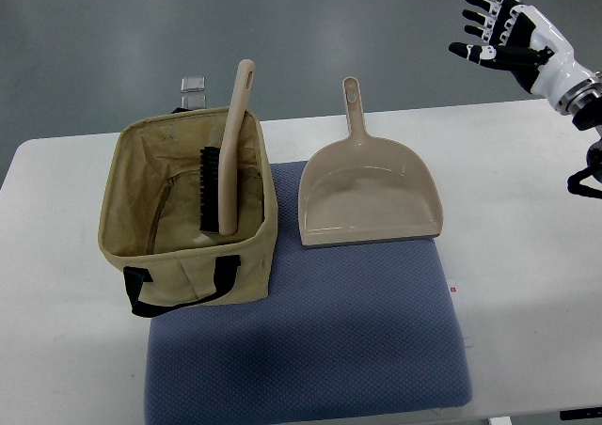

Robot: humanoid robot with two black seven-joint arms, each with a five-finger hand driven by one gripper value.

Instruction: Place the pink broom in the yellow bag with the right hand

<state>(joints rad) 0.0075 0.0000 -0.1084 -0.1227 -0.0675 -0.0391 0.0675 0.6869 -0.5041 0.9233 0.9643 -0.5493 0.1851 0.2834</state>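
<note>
Basically done, by the look of it: pink broom (229, 157) already stands inside the yellow bag (188, 265), bristles down at the bag floor, handle leaning on the far rim and poking out toward the far side. Long axis runs near-to-far, slightly tilted right at the top. Right hand (493, 28) is up at far right, well apart from the bag, fingers spread wide, holding nothing. Left arm not visible. Dustpan (369, 192) sits between hand and bag on the blue mat (310, 350).
</note>
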